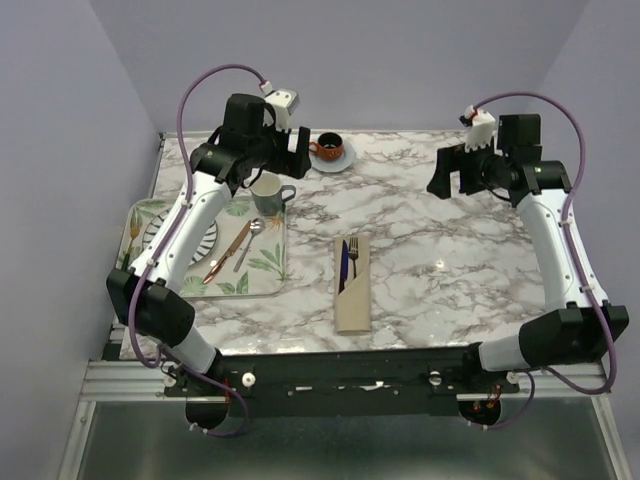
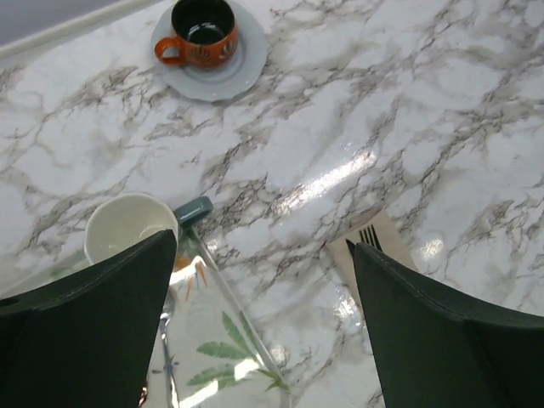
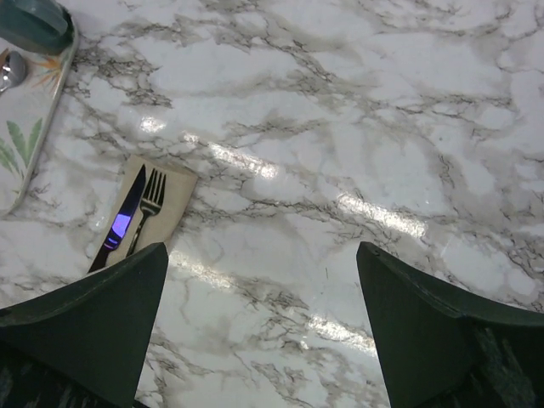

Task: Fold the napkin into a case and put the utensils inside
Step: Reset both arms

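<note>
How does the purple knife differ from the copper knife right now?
The purple knife is dark and sits tucked in the beige case, its lower end hidden. The copper knife lies fully exposed on the leaf-printed tray. The purple knife lies nearly straight, near to far, while the copper knife lies diagonal. Neither is gripped.

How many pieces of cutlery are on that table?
4. A purple knife and a fork are tucked in the cloth case; a copper knife and a small spoon lie on the leaf-printed tray. Others may be hidden.
</note>
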Available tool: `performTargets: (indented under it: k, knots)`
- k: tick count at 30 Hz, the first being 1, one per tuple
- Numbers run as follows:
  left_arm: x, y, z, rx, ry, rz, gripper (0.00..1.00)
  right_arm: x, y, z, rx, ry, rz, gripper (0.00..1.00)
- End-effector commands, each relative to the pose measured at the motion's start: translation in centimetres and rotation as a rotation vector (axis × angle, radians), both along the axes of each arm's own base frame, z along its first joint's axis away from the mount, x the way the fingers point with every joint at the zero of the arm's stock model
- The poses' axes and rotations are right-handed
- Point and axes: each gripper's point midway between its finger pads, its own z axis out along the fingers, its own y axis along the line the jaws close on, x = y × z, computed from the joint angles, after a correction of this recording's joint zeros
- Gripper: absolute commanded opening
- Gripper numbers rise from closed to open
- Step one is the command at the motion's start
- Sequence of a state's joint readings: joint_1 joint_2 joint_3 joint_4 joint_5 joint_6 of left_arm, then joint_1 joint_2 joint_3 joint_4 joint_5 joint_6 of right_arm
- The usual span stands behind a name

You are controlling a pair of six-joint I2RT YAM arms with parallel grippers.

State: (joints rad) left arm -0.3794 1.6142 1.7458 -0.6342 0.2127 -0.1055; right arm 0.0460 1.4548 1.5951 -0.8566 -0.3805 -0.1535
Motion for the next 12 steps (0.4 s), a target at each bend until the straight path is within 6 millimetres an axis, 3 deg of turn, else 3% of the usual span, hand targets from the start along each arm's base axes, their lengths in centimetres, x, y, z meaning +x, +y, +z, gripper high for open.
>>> performTargets:
  k: [1, 2, 3, 6, 12]
  knots:
    - [-3.9, 3.4, -6.2, 0.172, 0.188, 0.041, 0.99, -3.1, -1.8, -3.8, -0.062, 0.08, -0.068, 1.0]
    - [-4.5, 3.8, -6.5, 0.183, 0.198, 0.049, 0.99, -3.6, -1.8, -4.4, -0.062, 0.082, -0.07, 1.0]
    - [-5.2, 4.3, -8.2, 0.205, 0.232, 0.061, 0.99, -4.7, -1.9, -5.2, -0.06, 0.095, -0.071, 1.0]
    - [-5.7, 5.3, -9.1, 0.22, 0.228, 0.095, 0.99, -6.3, -1.9, -7.1, -0.068, 0.123, -0.065, 1.0]
    - [-5.5, 5.5, -8.7, 0.222, 0.205, 0.114, 0.99, -7.0, -2.4, -6.7, -0.078, 0.092, -0.077, 1.0]
